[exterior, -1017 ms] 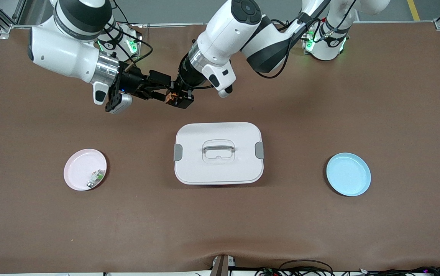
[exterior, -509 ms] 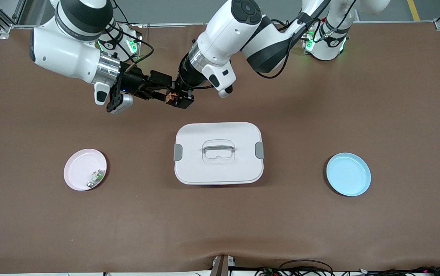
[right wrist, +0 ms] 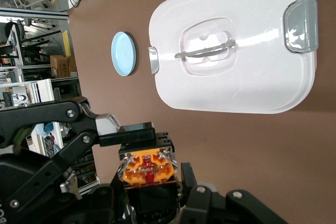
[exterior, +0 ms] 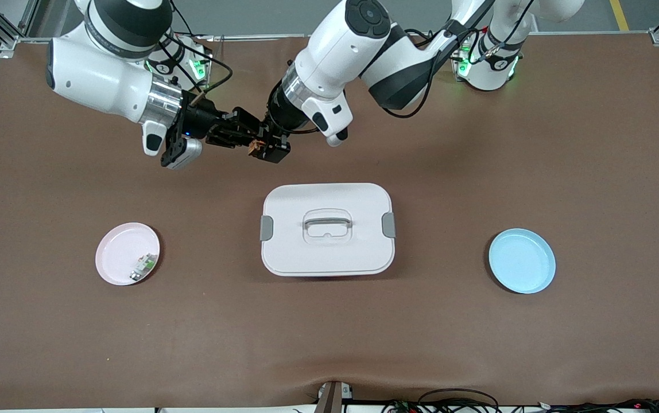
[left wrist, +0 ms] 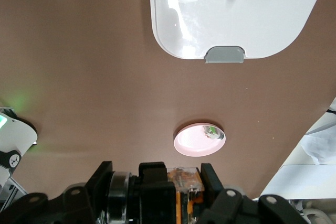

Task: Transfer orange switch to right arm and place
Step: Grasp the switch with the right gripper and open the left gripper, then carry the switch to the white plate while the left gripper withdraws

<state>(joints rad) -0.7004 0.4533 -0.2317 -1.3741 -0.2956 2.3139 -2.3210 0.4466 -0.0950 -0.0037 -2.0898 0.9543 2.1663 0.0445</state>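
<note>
Both grippers clamp the orange switch above table, farther from front camera than white lidded box: left gripper, right gripper.

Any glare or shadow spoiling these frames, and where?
Front view: even light, a soft shadow under the white rectangular lidded box. Left wrist view: bright glare streaks on that box's lid, and the round pink plate washed out. Right wrist view: sheen on the lid; the small orange switch is sharp.
</note>
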